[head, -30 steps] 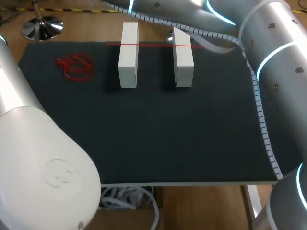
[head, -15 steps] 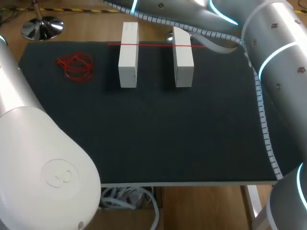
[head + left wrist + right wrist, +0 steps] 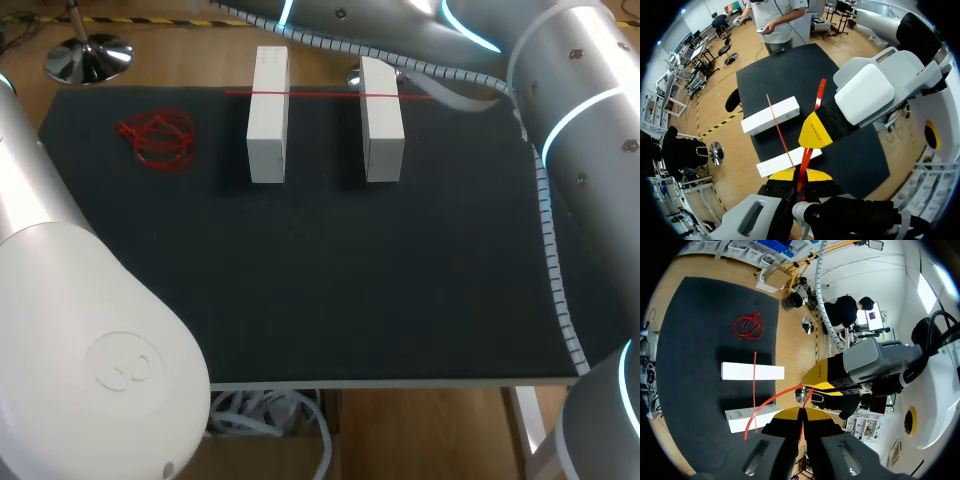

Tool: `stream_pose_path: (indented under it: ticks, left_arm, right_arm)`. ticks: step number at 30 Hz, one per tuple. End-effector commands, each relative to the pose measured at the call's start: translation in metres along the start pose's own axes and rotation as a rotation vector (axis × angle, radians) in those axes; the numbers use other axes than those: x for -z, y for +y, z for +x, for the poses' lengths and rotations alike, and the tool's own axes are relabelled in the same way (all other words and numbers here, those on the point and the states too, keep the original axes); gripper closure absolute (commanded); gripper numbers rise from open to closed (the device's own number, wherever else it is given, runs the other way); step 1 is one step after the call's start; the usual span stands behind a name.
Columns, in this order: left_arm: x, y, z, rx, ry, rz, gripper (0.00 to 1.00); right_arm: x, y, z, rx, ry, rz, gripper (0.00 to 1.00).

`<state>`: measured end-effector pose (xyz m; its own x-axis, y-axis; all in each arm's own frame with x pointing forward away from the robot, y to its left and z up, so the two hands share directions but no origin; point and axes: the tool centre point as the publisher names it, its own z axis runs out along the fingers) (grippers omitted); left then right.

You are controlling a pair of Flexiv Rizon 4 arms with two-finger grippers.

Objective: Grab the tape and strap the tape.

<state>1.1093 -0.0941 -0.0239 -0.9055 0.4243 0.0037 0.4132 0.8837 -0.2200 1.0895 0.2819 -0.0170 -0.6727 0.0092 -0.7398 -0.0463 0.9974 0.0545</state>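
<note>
red tape (image 3: 320,94) lies unchanged across the two white blocks (image 3: 268,115) at the far edge. the arms hide both grippers from above. left gripper (image 3: 800,176) and right gripper (image 3: 802,413) each pinch a red end.

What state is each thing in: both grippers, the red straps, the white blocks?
Left gripper: shut on held strap.
Right gripper: shut on held strap.
Strap on blocks: lying straight across both white blocks.
Strap bundle: tangled, loose on the mat.
White blocks: lying side by side, apart.
</note>
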Motion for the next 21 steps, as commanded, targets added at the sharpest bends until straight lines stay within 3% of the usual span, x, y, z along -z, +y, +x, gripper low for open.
stream_pose_path:
  ticks: [1, 21]
  left_arm:
    - [0.0005, 0.0003, -0.0008, 0.000, 0.002, -0.001, 1.00]
    - [0.0005, 0.0003, -0.0008, 0.000, 0.002, -0.001, 1.00]
  right_arm:
    - [0.0034, 0.0001, 0.0005, 0.003, 0.009, -0.003, 1.00]
    - [0.0058, 0.0009, -0.0019, 0.012, 0.012, -0.005, 1.00]
